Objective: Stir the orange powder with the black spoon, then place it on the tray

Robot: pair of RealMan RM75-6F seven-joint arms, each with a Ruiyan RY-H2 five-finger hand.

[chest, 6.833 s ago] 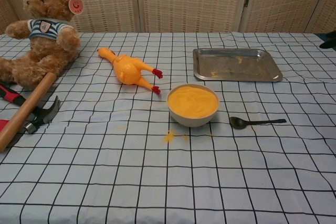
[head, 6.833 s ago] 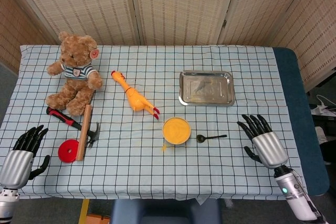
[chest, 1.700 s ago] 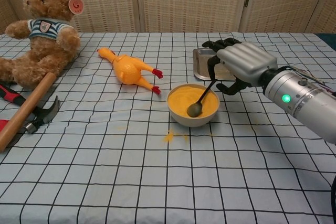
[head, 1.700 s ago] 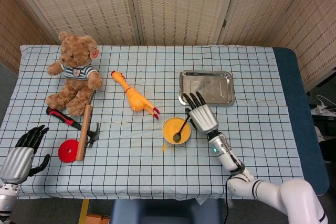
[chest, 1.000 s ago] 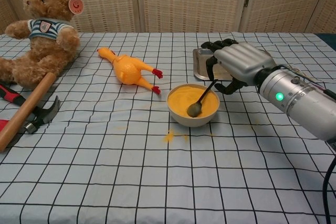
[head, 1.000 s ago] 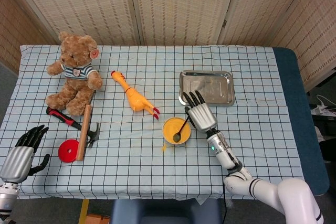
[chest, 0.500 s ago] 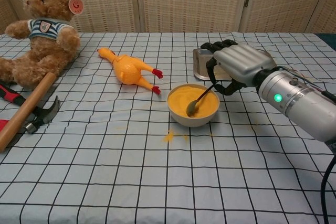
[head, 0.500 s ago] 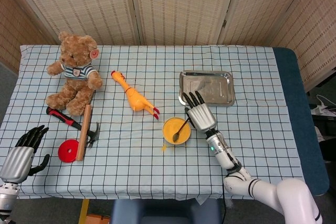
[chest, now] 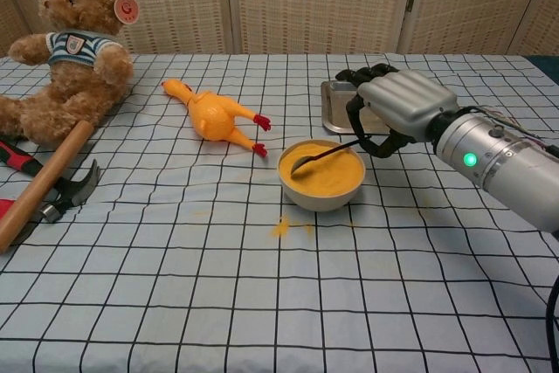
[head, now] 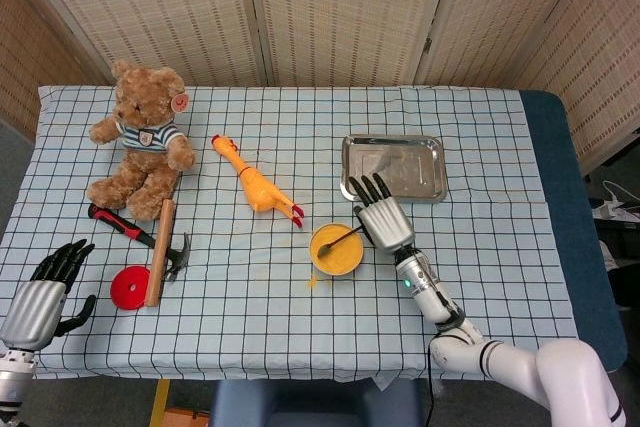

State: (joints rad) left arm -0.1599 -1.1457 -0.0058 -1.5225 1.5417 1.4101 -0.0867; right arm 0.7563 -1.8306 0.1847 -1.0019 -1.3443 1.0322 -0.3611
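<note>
Right hand (chest: 397,111) pinches the handle of the black spoon (chest: 325,154), which slants low across the white bowl (chest: 321,196) with its tip at the left edge of the orange powder (chest: 325,170) — the hand itself sits just right of the bowl and in front of the steel tray (head: 393,169), hiding much of the tray in the chest view. A little powder (chest: 281,228) lies spilled on the checked cloth just in front of the bowl. Left hand (head: 45,291) hovers at the near-left edge of the surface, fingers spread, holding nothing. Further left lie a rubber chicken (chest: 214,117), a teddy bear (chest: 77,45), a wooden rod (head: 162,242), a red-handled hammer (head: 120,225) and a red disc (head: 127,288).
</note>
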